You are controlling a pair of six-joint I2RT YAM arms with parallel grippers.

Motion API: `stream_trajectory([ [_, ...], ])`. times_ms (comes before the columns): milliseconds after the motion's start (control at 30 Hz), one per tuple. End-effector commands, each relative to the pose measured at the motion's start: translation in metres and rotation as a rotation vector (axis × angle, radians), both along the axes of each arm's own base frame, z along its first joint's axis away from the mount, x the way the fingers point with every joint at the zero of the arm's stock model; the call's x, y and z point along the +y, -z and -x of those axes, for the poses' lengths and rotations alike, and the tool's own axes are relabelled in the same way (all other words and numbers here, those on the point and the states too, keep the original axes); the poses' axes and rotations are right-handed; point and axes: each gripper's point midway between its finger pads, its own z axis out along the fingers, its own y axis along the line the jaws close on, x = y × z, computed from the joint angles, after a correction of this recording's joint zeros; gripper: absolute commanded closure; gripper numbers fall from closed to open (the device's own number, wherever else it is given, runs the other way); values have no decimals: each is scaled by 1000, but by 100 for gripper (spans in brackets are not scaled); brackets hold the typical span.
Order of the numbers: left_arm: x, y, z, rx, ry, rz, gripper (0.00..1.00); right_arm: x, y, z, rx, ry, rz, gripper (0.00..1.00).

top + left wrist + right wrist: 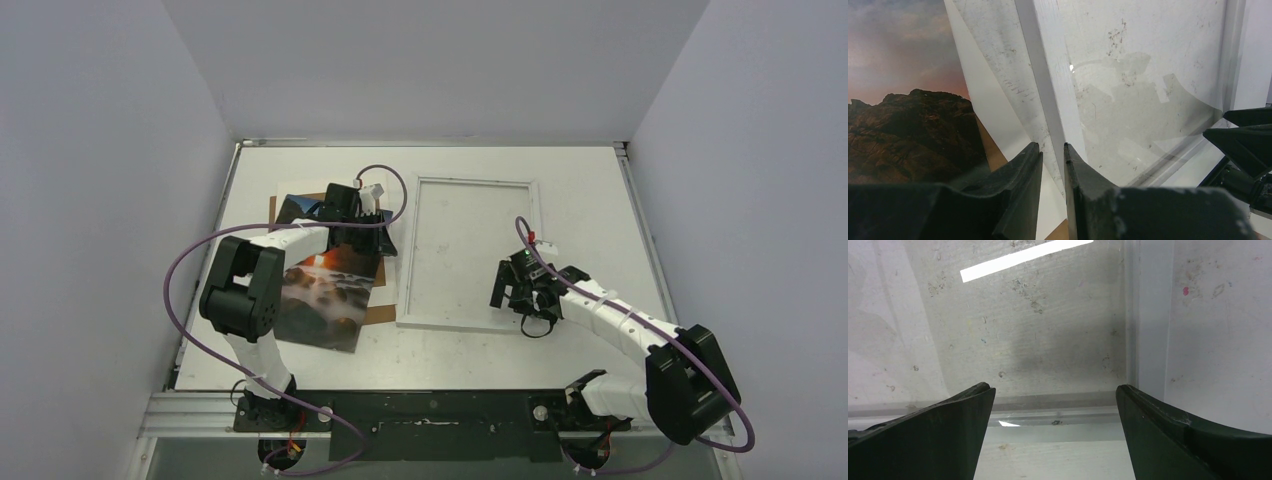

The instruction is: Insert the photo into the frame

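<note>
Pickup of the flexible sunset-landscape photo [320, 285] seems in hand: it lies left of the thin-edged white picture frame [408, 262], left pincer [1050, 150] nearly clenched at its far-right corner, grip impossible to tell, right pincer [1053, 390] released over the frame; next calls for carrying it across squarely.

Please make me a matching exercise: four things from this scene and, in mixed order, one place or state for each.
Things:
1. photo
2. frame
3. left gripper
4. right gripper

Places or states:
A. wide open, at the frame's near right corner
B. lying flat, no picture in it
C. left of the frame, picture side up
D. over the photo's far end

Pairs: 1-C, 2-B, 3-D, 4-A
</note>
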Motion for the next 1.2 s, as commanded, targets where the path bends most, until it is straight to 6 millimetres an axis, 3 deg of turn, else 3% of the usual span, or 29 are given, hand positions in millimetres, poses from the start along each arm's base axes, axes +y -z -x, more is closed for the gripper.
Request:
stream_trajectory([
  [0, -6, -19, -8, -61, 6, 31, 79, -4, 4, 1, -6, 18, 22, 2],
  [267, -7, -19, -8, -60, 4, 33, 79, -4, 0, -1, -13, 16, 22, 2],
  [567, -8, -18, -9, -56, 0, 36, 79, 30, -30, -16, -89, -58, -8, 2],
  [700, -8, -18, -10, -57, -1, 37, 79, 39, -22, -10, -68, -76, -6, 6],
  [1167, -9, -21, -11, -64, -1, 38, 79, 41, 5, 0, -4, -86, -11, 9],
])
